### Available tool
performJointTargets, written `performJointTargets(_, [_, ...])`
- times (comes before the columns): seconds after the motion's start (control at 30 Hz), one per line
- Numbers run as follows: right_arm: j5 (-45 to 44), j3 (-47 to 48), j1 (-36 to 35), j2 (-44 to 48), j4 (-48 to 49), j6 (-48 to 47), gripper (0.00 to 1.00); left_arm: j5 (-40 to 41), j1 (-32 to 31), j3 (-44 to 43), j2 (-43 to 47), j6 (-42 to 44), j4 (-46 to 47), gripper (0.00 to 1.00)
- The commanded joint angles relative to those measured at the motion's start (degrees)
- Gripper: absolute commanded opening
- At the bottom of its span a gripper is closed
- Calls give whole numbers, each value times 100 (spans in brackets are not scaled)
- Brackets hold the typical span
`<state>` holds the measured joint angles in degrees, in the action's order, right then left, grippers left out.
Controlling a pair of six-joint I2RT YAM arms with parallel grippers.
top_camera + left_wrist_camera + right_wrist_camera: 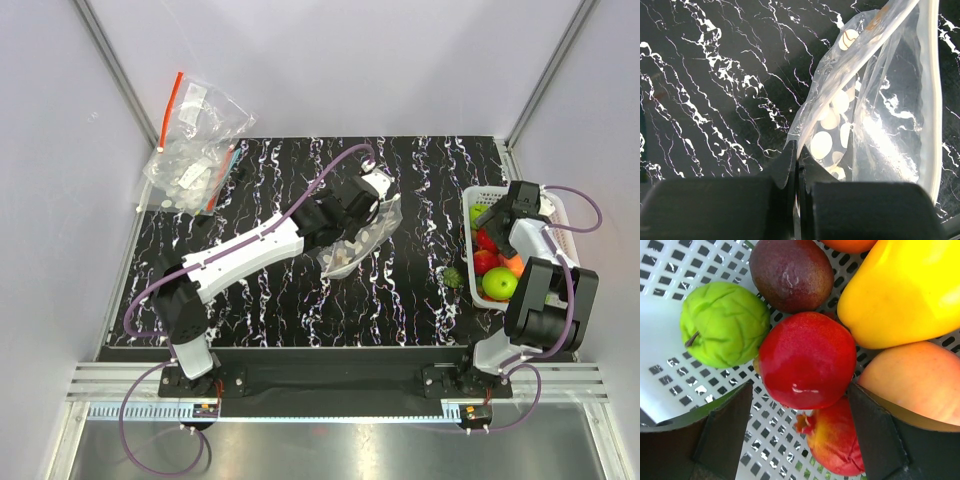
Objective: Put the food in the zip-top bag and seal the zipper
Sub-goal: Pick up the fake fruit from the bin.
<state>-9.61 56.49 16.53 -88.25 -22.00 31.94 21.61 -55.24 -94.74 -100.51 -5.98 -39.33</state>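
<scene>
Right end effector [800,386] straddles red fruit [807,360] in white basket [670,380].

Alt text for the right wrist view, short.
The right gripper hangs over a white perforated basket, jaws open on either side of a glossy red fruit. Around it lie a wrinkled green fruit, a dark purple fruit, a big yellow fruit, a peach-coloured fruit and a red-and-yellow fruit.
</scene>
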Motion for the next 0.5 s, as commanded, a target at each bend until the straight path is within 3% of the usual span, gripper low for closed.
performJointTargets(0.0, [-235, 292, 43, -184, 223, 93, 85, -104, -22, 26, 198, 35, 268, 0])
performJointTargets(0.17, [-296, 345, 52, -404, 196, 145, 83, -113, -30, 52, 242, 44, 277, 0])
performJointTargets(0.3, [-507, 249, 69, -246, 213, 119, 63, -104, -22, 78, 251, 53, 277, 0])
performJointTargets(0.47, [-551, 73, 69, 492, 249, -91, 56, -104, -30, 87, 277, 53, 286, 0])
